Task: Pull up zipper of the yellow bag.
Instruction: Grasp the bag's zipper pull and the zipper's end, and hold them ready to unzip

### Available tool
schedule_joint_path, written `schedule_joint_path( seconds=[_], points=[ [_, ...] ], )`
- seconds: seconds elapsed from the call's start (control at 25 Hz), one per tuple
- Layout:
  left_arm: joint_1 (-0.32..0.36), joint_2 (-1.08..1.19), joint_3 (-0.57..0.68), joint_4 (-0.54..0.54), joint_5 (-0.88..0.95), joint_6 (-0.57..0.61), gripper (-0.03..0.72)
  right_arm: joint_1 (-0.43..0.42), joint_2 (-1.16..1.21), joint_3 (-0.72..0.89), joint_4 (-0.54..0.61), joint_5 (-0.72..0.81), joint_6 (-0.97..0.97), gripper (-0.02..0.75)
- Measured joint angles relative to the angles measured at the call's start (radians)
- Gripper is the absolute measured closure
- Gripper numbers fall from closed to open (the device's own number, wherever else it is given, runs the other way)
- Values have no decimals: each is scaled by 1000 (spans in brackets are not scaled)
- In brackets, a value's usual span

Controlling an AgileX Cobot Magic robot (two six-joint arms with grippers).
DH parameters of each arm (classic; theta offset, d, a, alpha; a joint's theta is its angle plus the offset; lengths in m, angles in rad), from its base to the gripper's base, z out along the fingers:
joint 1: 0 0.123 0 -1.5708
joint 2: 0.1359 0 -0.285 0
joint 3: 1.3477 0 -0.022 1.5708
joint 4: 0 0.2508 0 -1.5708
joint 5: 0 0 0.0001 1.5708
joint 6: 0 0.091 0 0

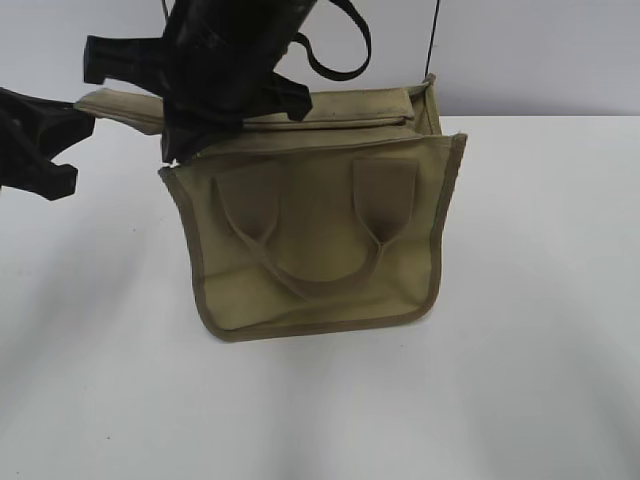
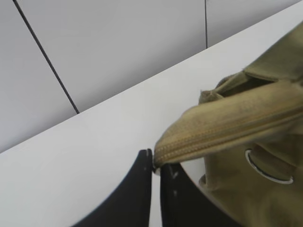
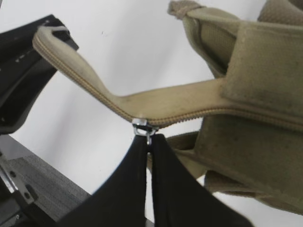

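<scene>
**Both my grippers clamped on the zip line**

Exterior view: the yellow bag [image 1: 320,240] lies on the white table [image 1: 540,330], handles toward the camera. My right gripper [image 1: 190,135] sits over its top left corner; my left gripper [image 1: 78,125] is at the end of the tape tail.

Left wrist view: my left gripper [image 2: 155,166] is clenched on the zipper [image 2: 222,130] tape's end.

Right wrist view: my right gripper [image 3: 148,140] pinches the silver pull tab [image 3: 144,128].
</scene>
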State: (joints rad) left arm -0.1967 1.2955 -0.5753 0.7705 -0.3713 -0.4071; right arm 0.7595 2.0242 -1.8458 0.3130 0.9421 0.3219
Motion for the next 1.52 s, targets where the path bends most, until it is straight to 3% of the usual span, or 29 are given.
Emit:
schedule_joint_path(
  seconds=[0.48,0.84,1.08,1.52],
  points=[
    [-1,34,2,2,-6,0,681,-91,-17,0,91,156,-159,752],
    [-1,67,8,-4,-6,0,681,-209,-26,0,209,249,-272,752],
    [-1,74,10,-21,27,-1,681,-285,-27,0,207,263,-280,752],
    [-1,76,10,-35,54,-4,681,-379,-62,0,40,286,-283,752]
  ],
)
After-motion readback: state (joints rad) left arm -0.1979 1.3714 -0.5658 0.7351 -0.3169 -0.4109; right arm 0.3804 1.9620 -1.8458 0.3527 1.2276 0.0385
